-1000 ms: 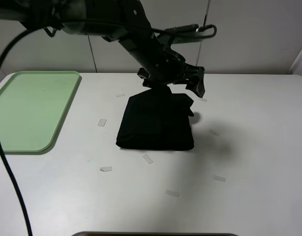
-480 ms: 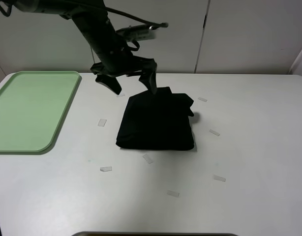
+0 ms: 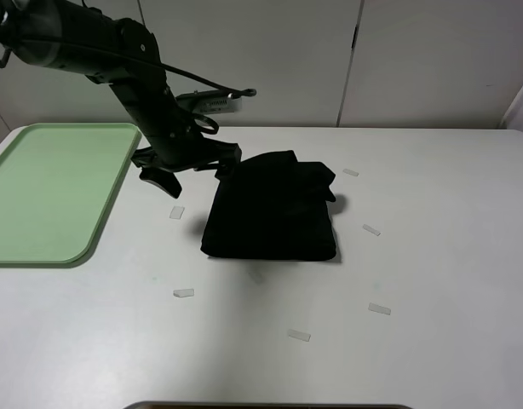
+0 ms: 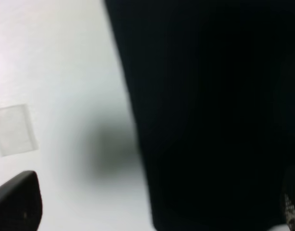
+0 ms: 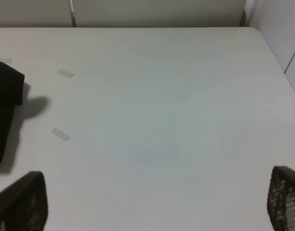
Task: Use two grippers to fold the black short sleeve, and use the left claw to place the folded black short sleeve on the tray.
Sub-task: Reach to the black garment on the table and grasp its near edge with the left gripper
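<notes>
The black short sleeve (image 3: 270,211) lies folded into a compact rectangle at the middle of the white table. My left gripper (image 3: 193,174) hangs open, well above the table at the bundle's far-left corner, one finger (image 3: 159,181) out over bare table and the other by the cloth's edge. In the left wrist view the black short sleeve (image 4: 215,110) fills most of the picture and one finger (image 4: 18,204) shows over the table. The light-green tray (image 3: 48,192) sits bare at the far left. My right gripper (image 5: 152,202) is open over bare table, apart from the black short sleeve (image 5: 3,110).
Several small pale tape strips lie scattered on the table, among them one (image 3: 177,212) left of the bundle and one (image 3: 299,335) near the front. White cabinet doors stand behind the table.
The left arm has swung from the bundle's far-right side across to its far-left corner and come down lower. The bundle has not shifted.
</notes>
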Tool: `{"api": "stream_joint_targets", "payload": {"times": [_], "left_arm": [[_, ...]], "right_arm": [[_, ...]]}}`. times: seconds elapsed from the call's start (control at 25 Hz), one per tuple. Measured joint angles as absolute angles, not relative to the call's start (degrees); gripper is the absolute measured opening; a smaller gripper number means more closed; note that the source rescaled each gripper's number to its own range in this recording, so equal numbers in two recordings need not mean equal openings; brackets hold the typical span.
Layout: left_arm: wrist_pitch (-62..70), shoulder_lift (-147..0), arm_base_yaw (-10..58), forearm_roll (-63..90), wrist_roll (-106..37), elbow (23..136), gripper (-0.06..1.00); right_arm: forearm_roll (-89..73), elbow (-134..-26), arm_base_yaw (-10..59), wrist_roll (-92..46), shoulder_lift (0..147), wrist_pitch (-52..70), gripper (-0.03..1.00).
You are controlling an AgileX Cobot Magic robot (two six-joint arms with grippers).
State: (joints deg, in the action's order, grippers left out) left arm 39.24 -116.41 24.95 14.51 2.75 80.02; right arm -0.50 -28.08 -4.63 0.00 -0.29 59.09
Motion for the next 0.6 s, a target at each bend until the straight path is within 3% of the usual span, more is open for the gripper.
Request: {"api": "stream_joint_targets", "payload": {"times": [0.32,0.6], "left_arm": [[34.7,-116.4,24.9,6.5,11.6,77.7,1.00],[31.3,-119.9,24.9,8.4,12.5,77.7,1.00]], "right_arm": [[-0.5,-28.1,-4.6,0.0,-0.3,59.1,1.00],[-0.5,-28.1,-4.6,0.0,-0.3,59.1,1.00]]}}
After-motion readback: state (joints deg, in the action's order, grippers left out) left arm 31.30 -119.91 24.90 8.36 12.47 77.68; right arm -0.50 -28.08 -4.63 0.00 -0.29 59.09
